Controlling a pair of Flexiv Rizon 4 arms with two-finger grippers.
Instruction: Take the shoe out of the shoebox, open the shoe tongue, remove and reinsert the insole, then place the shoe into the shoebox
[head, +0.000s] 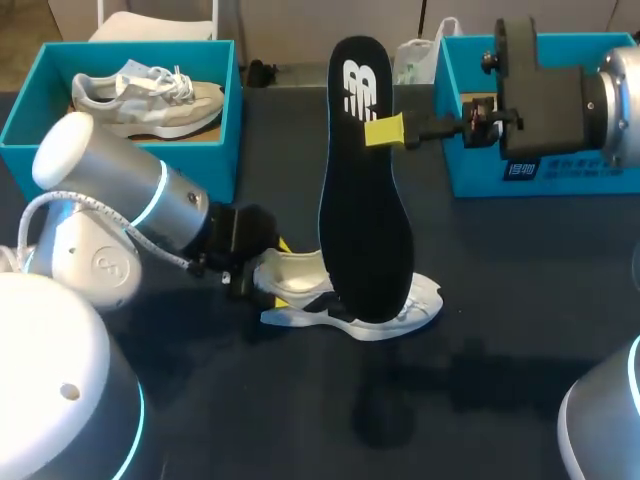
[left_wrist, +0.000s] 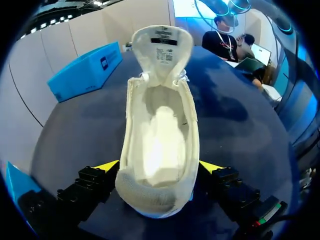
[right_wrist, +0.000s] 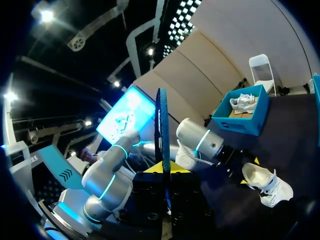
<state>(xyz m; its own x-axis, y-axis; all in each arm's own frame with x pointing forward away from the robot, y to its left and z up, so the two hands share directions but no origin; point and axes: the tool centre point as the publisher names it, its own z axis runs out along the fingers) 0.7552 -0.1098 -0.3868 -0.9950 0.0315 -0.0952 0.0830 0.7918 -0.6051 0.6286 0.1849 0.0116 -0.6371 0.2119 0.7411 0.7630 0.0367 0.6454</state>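
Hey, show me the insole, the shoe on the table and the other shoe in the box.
insole (head: 365, 205), head view, middle of its black face.
shoe on the table (left_wrist: 159, 150), left wrist view, its bare inner footbed.
shoe in the box (head: 155, 108), head view, its side.

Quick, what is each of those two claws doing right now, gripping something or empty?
Left gripper: closed on the heel of the white shoe.
Right gripper: closed on the black insole.
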